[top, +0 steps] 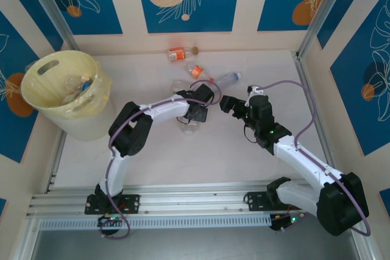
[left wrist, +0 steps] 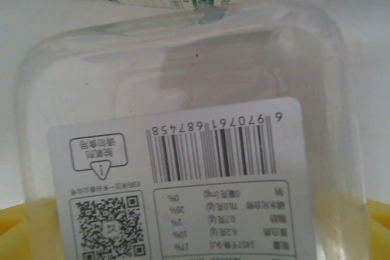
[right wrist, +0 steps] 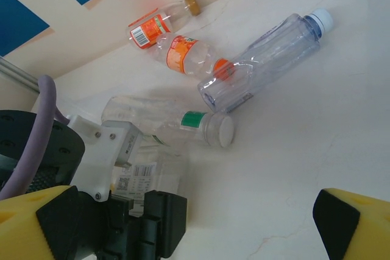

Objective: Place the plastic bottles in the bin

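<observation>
**Step in hand:** pickup of one bottle at mid-surface. The left jaws are set over a clear square bottle (left wrist: 183, 83) with a white barcode label. It lies on the surface (top: 183, 162) just beside a green-labelled bottle (right wrist: 196, 120).

**Left jaws:** the yellow pads (left wrist: 9, 235) flank the square bottle on either side, and it fills the gap between them. We cannot tell whether they press on it or stand just clear, so we record the grip as unconfirmed.

**Right jaws:** wide apart and released, holding and touching nothing.

**Other items:** beyond the right jaws lie a brown-capped bottle (right wrist: 155, 25), an orange-capped bottle (right wrist: 189, 56) and a larger clear bottle (right wrist: 268, 53). The bin (top: 82, 120) stands at the far left of the surface, well apart from the pickup point, with some bottles (top: 79, 86) already inside.

**Judgement:** the task is partly done. The next move calls for a firm closure on the bottle's flat sides, a lift clear of the green-labelled neighbour, then a carry leftward over the bin's rim. We expect the thin clear wall may flex or slip.
</observation>
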You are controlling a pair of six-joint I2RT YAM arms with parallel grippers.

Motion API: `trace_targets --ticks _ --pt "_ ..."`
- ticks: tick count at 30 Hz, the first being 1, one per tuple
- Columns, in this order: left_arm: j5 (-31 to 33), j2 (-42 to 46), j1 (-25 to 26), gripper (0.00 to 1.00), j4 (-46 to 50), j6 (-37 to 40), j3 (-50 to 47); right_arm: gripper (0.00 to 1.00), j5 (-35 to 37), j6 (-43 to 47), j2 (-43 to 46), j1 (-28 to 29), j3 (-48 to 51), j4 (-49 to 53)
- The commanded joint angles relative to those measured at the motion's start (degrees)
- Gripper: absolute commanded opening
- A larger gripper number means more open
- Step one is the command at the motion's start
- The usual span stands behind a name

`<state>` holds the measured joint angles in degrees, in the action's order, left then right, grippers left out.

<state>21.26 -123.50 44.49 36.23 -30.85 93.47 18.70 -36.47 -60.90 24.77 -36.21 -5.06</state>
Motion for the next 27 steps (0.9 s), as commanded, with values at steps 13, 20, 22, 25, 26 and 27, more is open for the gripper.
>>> trace_targets --ticks 13,20,22,25,26,27 --pt "-6.86 8.81 -0.35 0.68 -3.98 5.79 -5.55 1.0 0.7 -0.94 0.09 -0.43 0.17 -1.06" --pt "-12.97 14.87 -1.97 0.64 -8.16 6.64 -9.81 1.0 -3.51 1.66 -0.17 -0.43 0.17 -3.6" --pt "-14.24 16.43 -2.78 0.64 -8.89 6.6 -10.78 1.0 -5.56 2.89 -0.33 -0.39 0.01 -4.37" --pt "-15.43 19.24 -4.04 0.64 -9.01 6.85 -11.68 1.0 -8.12 5.1 -0.29 -0.23 -0.09 -5.82" --pt "-15.62 20.34 -4.52 0.64 -8.94 7.02 -11.94 1.0 -9.04 6.16 -0.11 -0.1 -0.09 -6.54" --pt "-15.88 21.53 -5.0 0.64 -8.64 7.4 -12.04 1.0 -9.89 7.08 -0.01 0.02 -0.11 -7.05"
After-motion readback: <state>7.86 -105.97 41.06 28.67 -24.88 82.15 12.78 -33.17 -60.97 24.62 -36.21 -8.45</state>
